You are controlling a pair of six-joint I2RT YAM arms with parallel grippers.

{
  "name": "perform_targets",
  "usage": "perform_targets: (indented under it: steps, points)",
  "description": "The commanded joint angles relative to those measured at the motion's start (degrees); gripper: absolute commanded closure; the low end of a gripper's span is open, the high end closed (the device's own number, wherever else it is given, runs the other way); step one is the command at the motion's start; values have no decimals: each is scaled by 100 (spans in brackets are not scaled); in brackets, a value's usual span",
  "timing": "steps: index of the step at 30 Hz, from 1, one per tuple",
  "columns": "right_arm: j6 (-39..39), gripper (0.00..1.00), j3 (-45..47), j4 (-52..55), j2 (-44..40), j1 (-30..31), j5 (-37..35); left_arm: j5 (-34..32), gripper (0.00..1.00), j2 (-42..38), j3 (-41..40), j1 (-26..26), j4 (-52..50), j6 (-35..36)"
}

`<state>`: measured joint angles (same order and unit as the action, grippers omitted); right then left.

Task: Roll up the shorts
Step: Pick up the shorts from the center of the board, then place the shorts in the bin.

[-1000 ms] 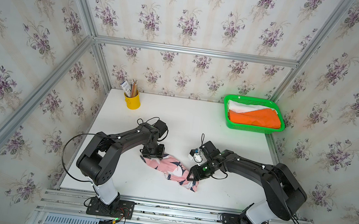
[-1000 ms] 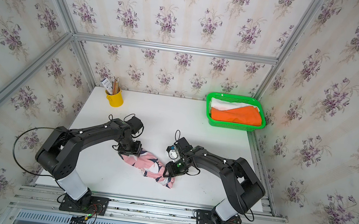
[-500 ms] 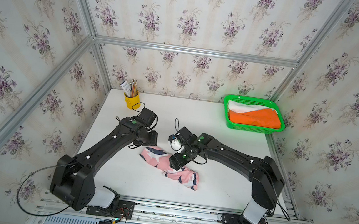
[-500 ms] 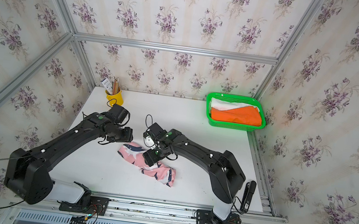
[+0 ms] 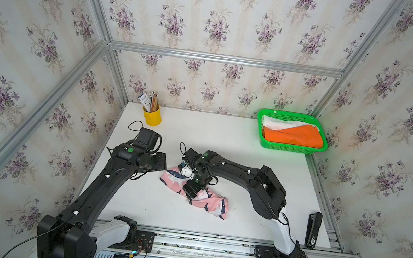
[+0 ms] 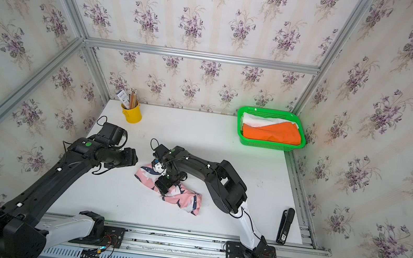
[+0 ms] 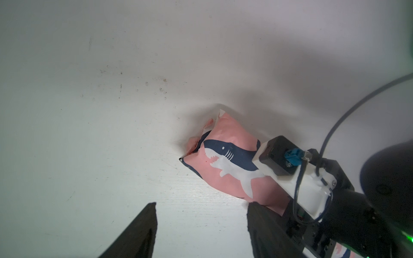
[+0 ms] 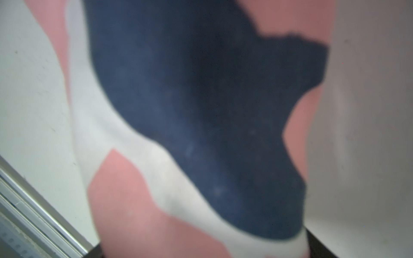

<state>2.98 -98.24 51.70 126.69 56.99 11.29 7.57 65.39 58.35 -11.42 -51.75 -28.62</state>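
Pink shorts [image 5: 216,205] lie rolled toward table [image 5: 212,136] front edge, mid-width, long axis diagonal, left-back to right-front. Right jaws sit over its middle, grip unclear; left jaws apart, empty, just beside the left-back end.

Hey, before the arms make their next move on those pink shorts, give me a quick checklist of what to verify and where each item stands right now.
1. Left pincer free: ok, open and holding nothing.
2. Left pincer on the pink shorts: not ok, the roll's end lies ahead of its jaws, not between them.
3. Right pincer gripping cloth: cannot tell; it sits over the roll's middle.
4. Roll even: not ok, the end away from the left pincer flares wider.
5. Other shorts rolled: not ok, the white shorts and orange shorts lie in the green basket.
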Motion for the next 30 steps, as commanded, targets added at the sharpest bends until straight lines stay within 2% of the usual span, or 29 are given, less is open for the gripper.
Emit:
perform_targets:
  steps: [1, 4, 5, 11, 13, 17, 23, 30]
  points:
    - [-106, 35, 12, 147, 95, 14, 200, 164, 32, 7, -16, 34, -24, 99]
    - [-292, 59, 60, -17, -53, -106, 548, 200, 32, 43, -3, 43, 15, 120]
    - [-368, 63, 101, -109, -124, -187, 762, 209, 32, 53, 0, 48, 16, 129]
    - [-1040, 68, 626, -1141, -834, -1193, 2529, 367, 31, 132, 57, 75, 135, 155]
    - [-1458, 69, 809, -1658, -1049, -1735, 3110, 465, 31, 208, 104, 80, 214, 110]
    - [-2658, 71, 1131, -2905, -1409, -2967, 3679, 564, 31, 329, 159, 79, 345, 68]
    - [-4531, 68, 856, -4588, -1594, -4562, 3393, 760, 31, 513, 176, 80, 490, 83]
    - [-6213, 65, 185, -5589, -1289, -5845, 1874, 811, 31, 561, 138, 79, 541, 129]
